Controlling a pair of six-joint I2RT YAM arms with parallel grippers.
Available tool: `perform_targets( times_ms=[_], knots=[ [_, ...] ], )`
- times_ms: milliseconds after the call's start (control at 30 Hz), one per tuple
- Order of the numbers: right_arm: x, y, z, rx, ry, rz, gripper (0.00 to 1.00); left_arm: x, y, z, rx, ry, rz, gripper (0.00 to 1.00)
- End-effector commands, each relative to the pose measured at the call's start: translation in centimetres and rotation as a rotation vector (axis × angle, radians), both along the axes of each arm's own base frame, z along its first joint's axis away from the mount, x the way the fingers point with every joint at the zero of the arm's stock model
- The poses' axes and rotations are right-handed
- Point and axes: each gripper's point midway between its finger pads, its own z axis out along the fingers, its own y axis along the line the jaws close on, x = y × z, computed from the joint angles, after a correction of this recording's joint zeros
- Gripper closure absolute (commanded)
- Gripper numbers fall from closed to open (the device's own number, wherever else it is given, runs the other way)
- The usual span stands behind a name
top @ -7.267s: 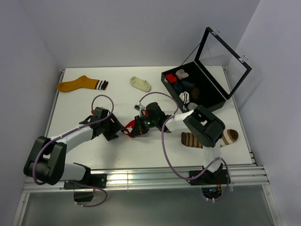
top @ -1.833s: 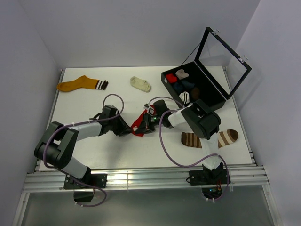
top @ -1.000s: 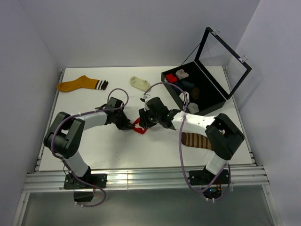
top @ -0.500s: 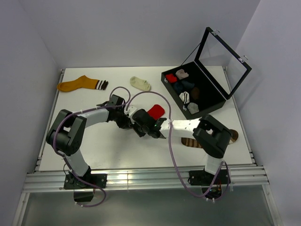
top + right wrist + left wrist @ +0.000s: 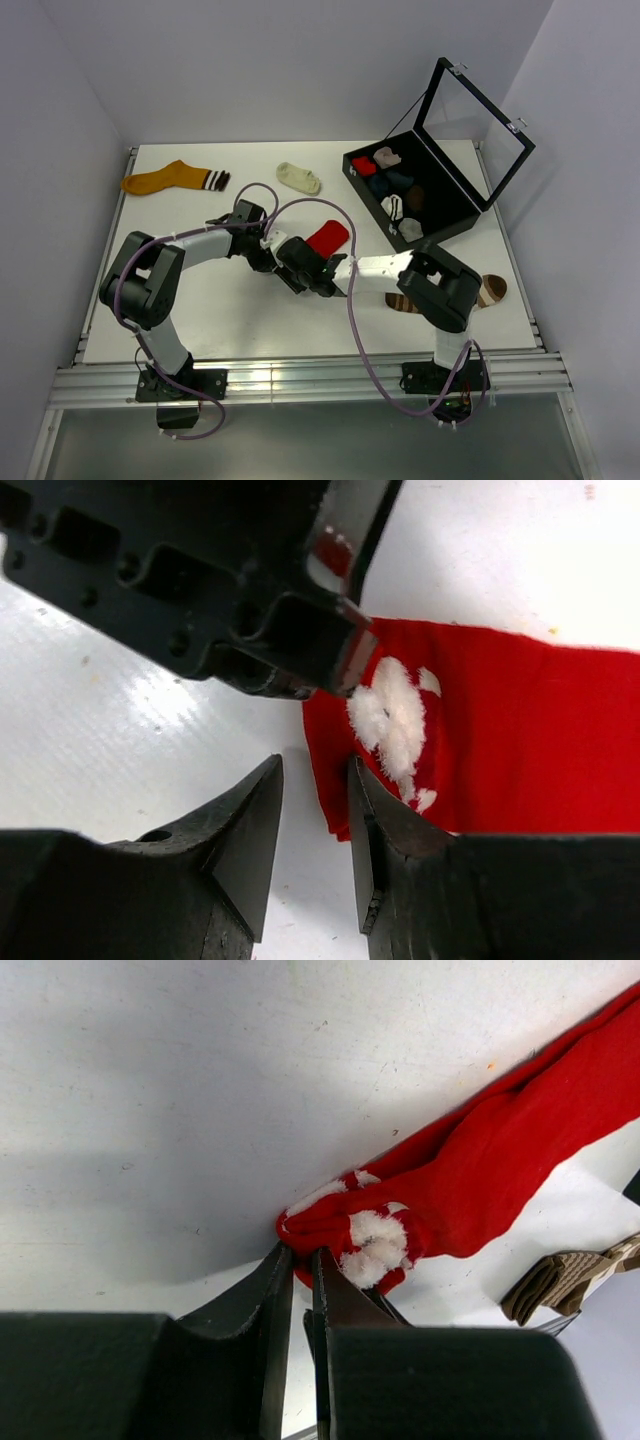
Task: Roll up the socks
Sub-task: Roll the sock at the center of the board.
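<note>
Red fabric sock (image 5: pixel 328 238): near the middle of the white table (image 5: pixel 200 310), just near-left of the black case. Smooth fine knit, a long flat band. Its crumpled end points near-left, toward both grippers. That end carries white fluffy tufts, standing out from the red.

Left gripper (image 5: pixel 298 1265): dark, wedge-shaped fingers almost together, clamped on the bunched rim of the sock's tufted end. The fabric is folded into soft ridges at the pinch.

Right gripper (image 5: pixel 315 820): tapered black fingers slightly apart, a narrow slot between them with bare table showing in it. The corner of the sock's edge lies at that slot, partly under the right-hand finger; not clamped. The left gripper's black body sits just beyond it, so the two claws meet at the same end of the sock.

Brown sock with pale stripes (image 5: pixel 490 290): flat on the table at near right, partly hidden by the right arm; ribbed knit.

Cream ankle sock (image 5: pixel 298 178): short, rounded, at the far middle.

Orange sock with a dark-and-white striped cuff (image 5: pixel 160 180): L-shaped, flat, far left.

Black rectangular case (image 5: pixel 450 226): far right, clear hinged lid (image 5: pixel 470 110) standing open, small rolled bundles of several colours inside.
</note>
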Motion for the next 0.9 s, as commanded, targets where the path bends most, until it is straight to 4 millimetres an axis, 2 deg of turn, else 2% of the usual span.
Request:
perform_targets(
  times_ms=[0, 100, 167, 333, 433, 733, 867],
  knots=[
    [0.6, -2.8, -2.4, -0.116, -0.039, -0.076, 0.60, -3.3, 4.5, -4.6, 0.234, 0.124, -0.002, 0.84],
    [0.4, -4.3, -2.8, -0.137, -0.051, -0.135, 0.60, -3.5, 4.6, -4.6, 0.241, 0.131, -0.003, 0.84],
    [0.3, -4.3, -2.1, -0.112, -0.055, -0.140, 0.60, -3.6, 4.7, -4.8, 0.242, 0.137, 0.001, 0.84],
    [0.0, -2.7, 0.8, -0.045, -0.073, -0.093, 0.60, -3.5, 4.7, -5.0, 0.246, 0.141, 0.003, 0.85],
    [0.2, -2.0, 1.7, -0.026, -0.088, -0.081, 0.60, -3.3, 4.5, -4.9, 0.242, 0.143, 0.001, 0.85],
    [0.5, -2.2, 0.9, -0.080, -0.096, -0.066, 0.60, -3.0, 4.3, -4.6, 0.239, 0.145, -0.005, 0.85],
    [0.4, -1.7, 2.1, -0.055, -0.117, -0.054, 0.60, -3.2, 4.4, -4.6, 0.244, 0.151, -0.008, 0.85]
  ],
)
